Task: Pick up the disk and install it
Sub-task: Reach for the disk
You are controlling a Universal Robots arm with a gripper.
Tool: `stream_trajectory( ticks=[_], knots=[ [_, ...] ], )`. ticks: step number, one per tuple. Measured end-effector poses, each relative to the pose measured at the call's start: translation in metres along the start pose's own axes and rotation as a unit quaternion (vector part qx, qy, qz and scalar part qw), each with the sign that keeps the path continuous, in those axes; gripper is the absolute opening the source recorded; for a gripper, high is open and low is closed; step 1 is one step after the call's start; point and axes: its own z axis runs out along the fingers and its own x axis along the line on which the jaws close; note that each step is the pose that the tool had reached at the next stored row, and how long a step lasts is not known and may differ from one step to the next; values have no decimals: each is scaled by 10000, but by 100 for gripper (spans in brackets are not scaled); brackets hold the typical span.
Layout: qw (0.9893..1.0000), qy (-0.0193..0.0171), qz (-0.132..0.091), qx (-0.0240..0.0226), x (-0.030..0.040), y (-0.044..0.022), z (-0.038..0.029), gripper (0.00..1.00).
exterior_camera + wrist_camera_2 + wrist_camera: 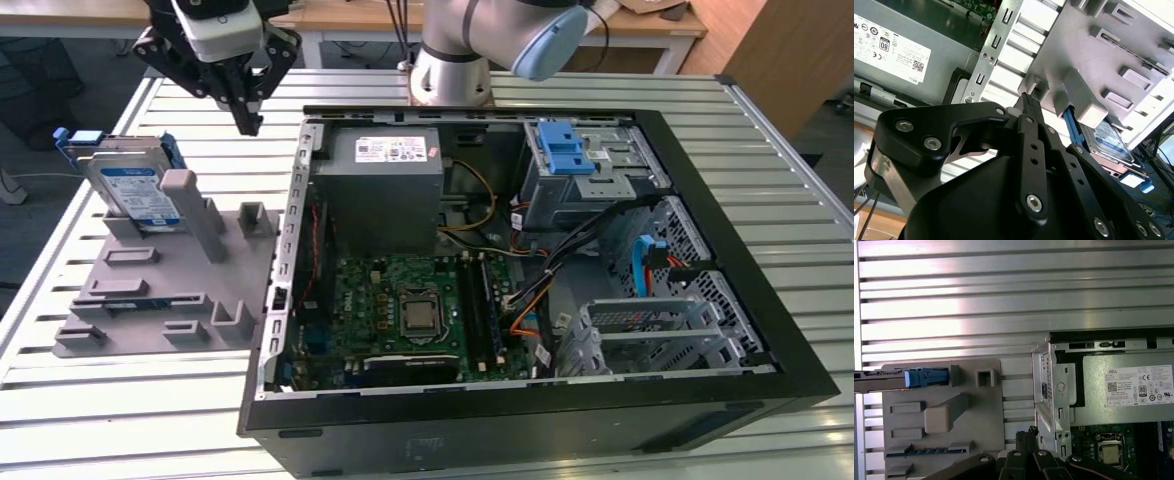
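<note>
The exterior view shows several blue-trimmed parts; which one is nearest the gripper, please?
The disk in its blue carrier, standing on the grey rack outside the computer case; the blue-handled cage sits inside it, farther away.

The arm (451,70) stands on its silver base just behind the computer case (534,432) in the exterior view, and bends out past the case's rear corner on the exterior view's left. There the claw (248,122) hangs pointing straight down, just outside the case wall, its black fingertips (1026,100) pressed together on nothing
</note>
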Motion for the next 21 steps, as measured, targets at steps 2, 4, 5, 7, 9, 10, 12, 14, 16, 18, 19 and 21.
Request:
stream_trajectory(
  ticks=[2,4,5,7,9,10,12,14,16,18,19,21],
  knots=[
    [10000,0,0,0,13,-1,1,11],
    [10000,0,-1,0,12,-1,0,11],
    [10000,0,-1,0,13,-1,0,11],
    [10000,0,0,0,14,-1,0,11],
    [10000,0,0,0,14,-1,0,11],
    [10000,0,0,0,14,-1,1,11],
    [10000,0,0,0,16,-1,0,11],
    [10000,0,1,0,23,-2,1,11],
    [10000,0,0,0,34,-3,0,11],
    [10000,0,0,0,56,-4,-1,11],
    [10000,0,0,0,68,-5,-1,11],
    [10000,0,0,0,92,-7,-1,11]
  ],
)
